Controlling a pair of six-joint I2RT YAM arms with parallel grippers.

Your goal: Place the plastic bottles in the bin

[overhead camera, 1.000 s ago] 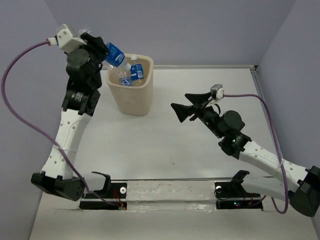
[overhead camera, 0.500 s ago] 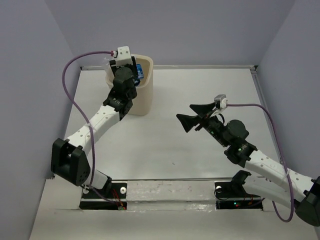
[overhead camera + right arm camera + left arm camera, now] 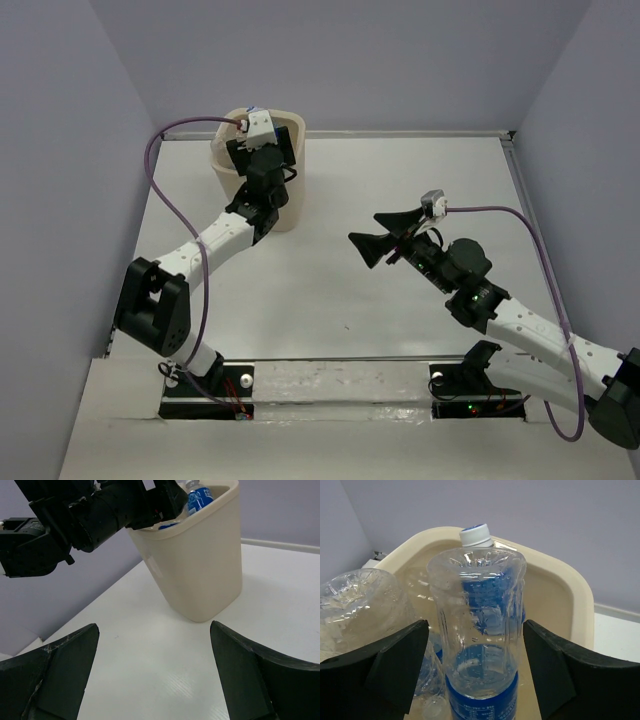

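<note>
The white tabletop carries the cream bin, which stands upright near the far left corner, mouth up and sides tapering downward. From its base the left arm reaches to the bin's mouth. The right arm hangs over the middle right of the tabletop, well apart from the bin.

Inside the bin, a blue-labelled bottle has its long axis running away from the left wrist camera. Its base end is uppermost in the view, and its cap end is cut off by the lower edge. A clear crumpled bottle lies just beside it on the left, cap unseen.

The left claw has its fingers spread to either side of the labelled bottle. The claw is almost fully open, so nothing is pinched. The right claw is wide apart, empty, and faces the bin.

In the top view the left wrist hides the bottles, so the left wrist view shows them lying within the bin. The right wrist view shows the bin's outer wall, with blue-labelled plastic just above the rim.
</note>
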